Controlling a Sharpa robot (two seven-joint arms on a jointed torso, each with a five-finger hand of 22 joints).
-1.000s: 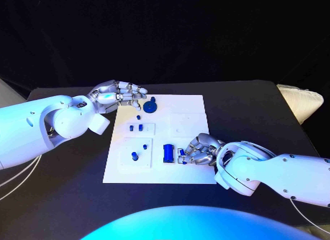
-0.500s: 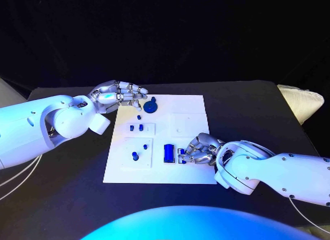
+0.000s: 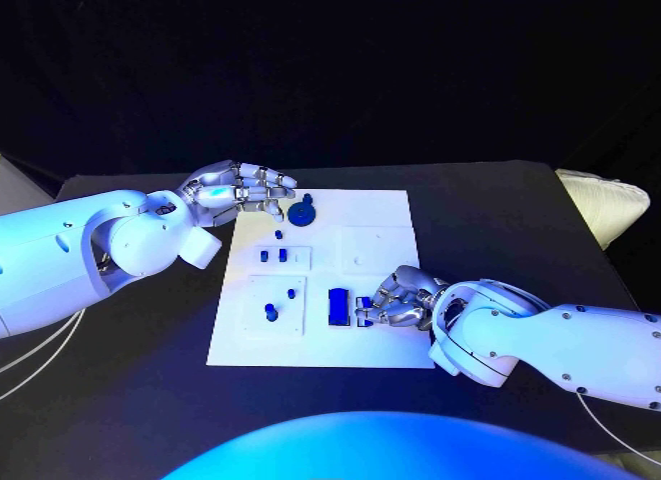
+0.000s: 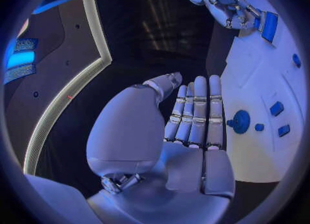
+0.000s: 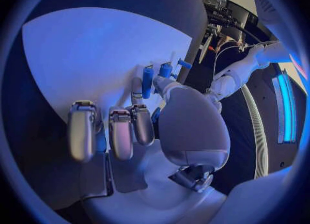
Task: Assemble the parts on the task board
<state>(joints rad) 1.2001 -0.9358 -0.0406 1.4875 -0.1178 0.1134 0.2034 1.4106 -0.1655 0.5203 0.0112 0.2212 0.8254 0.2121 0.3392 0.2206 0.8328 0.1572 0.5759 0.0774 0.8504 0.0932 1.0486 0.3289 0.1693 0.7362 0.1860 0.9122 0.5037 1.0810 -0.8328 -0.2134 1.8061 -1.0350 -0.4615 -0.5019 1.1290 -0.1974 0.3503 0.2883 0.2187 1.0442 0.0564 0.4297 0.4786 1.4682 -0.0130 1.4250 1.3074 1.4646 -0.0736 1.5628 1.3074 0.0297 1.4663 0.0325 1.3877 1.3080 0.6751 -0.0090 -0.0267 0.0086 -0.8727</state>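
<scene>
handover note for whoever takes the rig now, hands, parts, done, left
Left hand: holds nothing, fingers straight and together in its wrist view, at the board's far left corner beside the round part.
Right hand: fingers on a small part at the board's near right, beside the long part; grip unclear.
Done: several parts stand in the board.
Left: round part and the right hand's part.

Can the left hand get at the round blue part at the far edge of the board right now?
Probably yes. The left hand holds nothing and sits right beside the round blue part, with nothing between them.
</scene>
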